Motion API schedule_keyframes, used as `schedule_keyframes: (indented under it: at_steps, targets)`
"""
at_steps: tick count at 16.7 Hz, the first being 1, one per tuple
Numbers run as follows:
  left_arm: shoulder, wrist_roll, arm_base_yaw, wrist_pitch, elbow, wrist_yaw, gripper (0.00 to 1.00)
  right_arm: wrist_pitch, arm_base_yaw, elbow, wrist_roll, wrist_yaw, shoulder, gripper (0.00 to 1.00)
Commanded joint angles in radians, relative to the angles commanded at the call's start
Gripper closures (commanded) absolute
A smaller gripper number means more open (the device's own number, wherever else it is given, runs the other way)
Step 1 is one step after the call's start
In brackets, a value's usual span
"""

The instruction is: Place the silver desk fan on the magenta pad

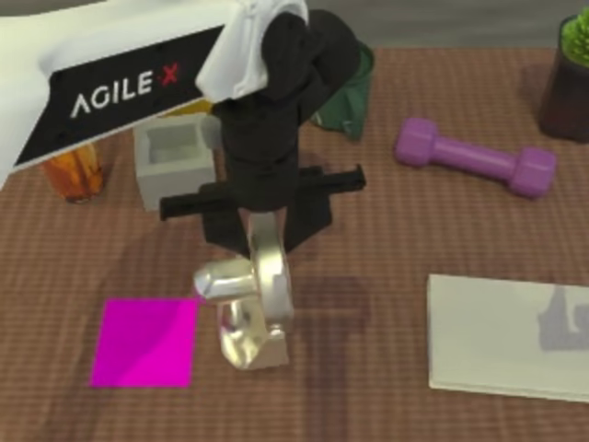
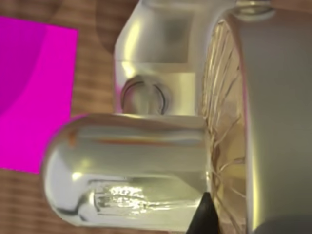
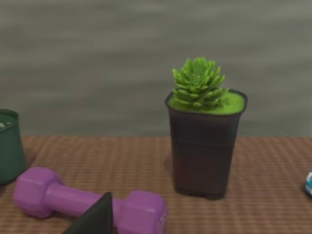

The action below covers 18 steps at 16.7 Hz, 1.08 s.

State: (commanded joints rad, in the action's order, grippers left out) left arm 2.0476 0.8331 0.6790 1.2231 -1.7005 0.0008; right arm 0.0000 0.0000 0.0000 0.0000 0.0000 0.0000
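Brown woven matting covers the table [image 1: 386, 230], and from above my left arm reaches in from ten o'clock to hang over the middle of it. My left gripper [image 1: 265, 241] is down on the silver desk fan [image 1: 253, 304], its fingers clamped across the rim of the round head, which stands edge-up beneath my wrist. I judge that grip is chosen because the thin disc gives two flat faces to pinch, and it keeps the fan upright so the blocky base points down for setting. In my left wrist view the fan fills the picture, rounded motor housing toward the camera and the wire grille beside it, with one dark fingertip [image 2: 204, 217] touching the grille edge.

The magenta pad [image 1: 147, 341] lies just beside the fan, at nine o'clock from it, bare and flat on the matting. The fan's base is near the pad's edge but not over it; whether it sits on the table or is slightly lifted I cannot tell.

A grey hollow cube [image 1: 175, 157], a purple dumbbell [image 1: 474, 157], a potted succulent [image 3: 204, 141] and a cream board [image 1: 506, 336] stand well clear. My right arm is parked out of the top view; I cannot tell how its gripper stands.
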Motion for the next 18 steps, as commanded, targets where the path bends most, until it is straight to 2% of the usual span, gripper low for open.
schedule_keyframes:
  at_steps: [2,3,12,18]
  targets:
    - [0.0,0.0,0.0,0.0,0.0,0.0,0.98,0.0,0.0,0.0,0.0,0.0,0.0,0.0]
    - [0.0,0.0,0.0,0.0,0.0,0.0,1.0,0.0,0.0,0.0,0.0,0.0,0.0,0.0]
    - [0.0,-0.002,-0.001,0.004,-0.004,0.0,1.0,0.0,0.0,0.0,0.0,0.0,0.0,0.0]
    - [0.0,0.001,-0.016,0.174,-0.172,0.0,1.0,0.0,0.0,0.0,0.0,0.0,0.0,0.0]
